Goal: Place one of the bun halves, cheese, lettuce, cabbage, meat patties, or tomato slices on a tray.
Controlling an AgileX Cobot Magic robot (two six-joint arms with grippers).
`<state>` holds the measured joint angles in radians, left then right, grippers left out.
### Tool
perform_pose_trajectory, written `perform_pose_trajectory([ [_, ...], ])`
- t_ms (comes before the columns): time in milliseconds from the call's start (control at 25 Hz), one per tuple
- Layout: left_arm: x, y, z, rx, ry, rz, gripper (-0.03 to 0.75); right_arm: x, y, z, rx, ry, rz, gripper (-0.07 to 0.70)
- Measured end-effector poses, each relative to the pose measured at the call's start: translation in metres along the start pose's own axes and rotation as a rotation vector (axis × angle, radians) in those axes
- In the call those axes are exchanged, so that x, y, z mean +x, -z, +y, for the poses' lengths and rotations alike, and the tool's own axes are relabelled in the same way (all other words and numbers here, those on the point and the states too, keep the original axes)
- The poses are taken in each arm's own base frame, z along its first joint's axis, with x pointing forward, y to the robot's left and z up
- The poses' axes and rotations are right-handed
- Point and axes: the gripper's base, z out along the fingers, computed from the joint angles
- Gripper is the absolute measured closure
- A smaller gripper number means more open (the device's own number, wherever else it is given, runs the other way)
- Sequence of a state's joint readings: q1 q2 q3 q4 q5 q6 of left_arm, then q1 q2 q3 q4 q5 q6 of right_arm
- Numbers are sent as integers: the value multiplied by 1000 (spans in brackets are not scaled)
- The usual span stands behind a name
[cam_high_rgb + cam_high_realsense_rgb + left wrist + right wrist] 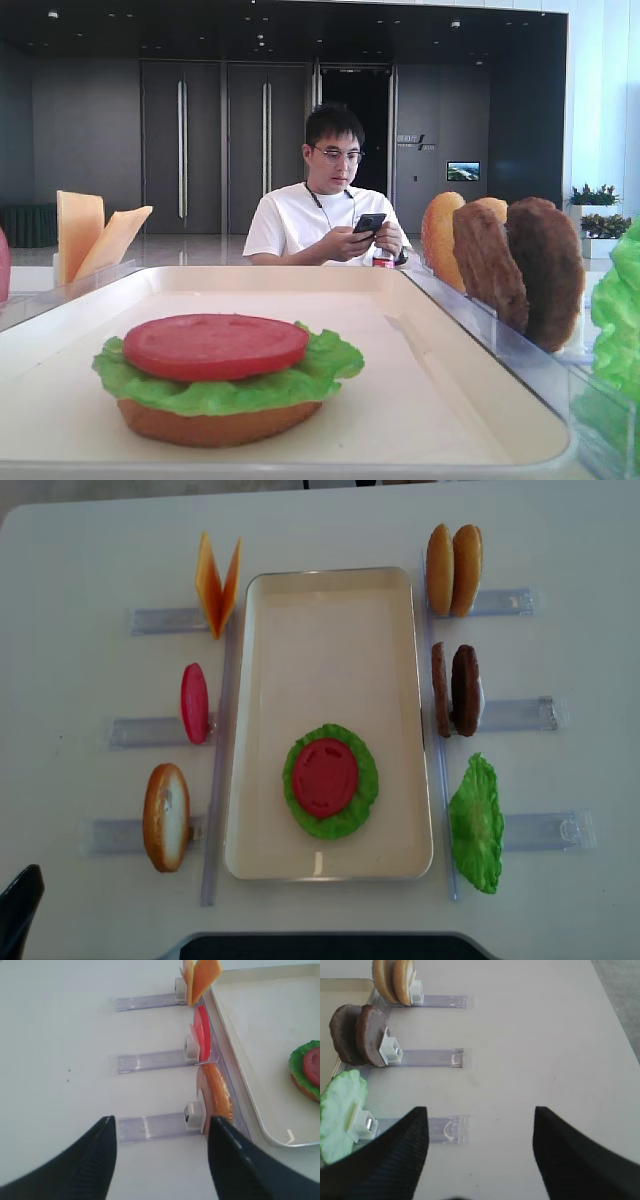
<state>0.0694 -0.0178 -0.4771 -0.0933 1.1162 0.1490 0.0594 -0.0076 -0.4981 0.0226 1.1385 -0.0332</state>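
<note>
Our left pincer [162,1152] stands with its two black jaws half open and nothing between them. In the left wrist view, a smooth golden-brown bun half [216,1096] stands on edge in its clear plastic holder [150,1126] just ahead of the right jaw. Beyond it are a flat red tomato slice [202,1039] and thin orange cheese squares [200,977]. The shallow cream tray [250,1085] lies off to the right.

In the right wrist view, our right pincer [479,1152] also gapes empty. Ahead and left of it stand the ruffled green lettuce leaf [341,1112], two rough dark brown meat patties [357,1035] and two more buns [394,980].

In the high exterior view, the tray already carries a bun base [215,422], lettuce [228,385] and a smooth tomato disc [215,345].

The overhead view shows only the left pincer's tip [18,910], near the lone bun.

We judge a patty or cheese comes next. We should close squarely across the faces, since rigid discs slip when pinched by the rim.
</note>
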Motion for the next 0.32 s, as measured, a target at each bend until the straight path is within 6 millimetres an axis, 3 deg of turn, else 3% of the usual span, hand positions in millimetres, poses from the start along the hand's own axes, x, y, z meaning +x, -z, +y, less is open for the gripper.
perform_pose_trajectory([
  [320,0,0,0,0,0,0,380,0,0,0,0,0,0,170],
])
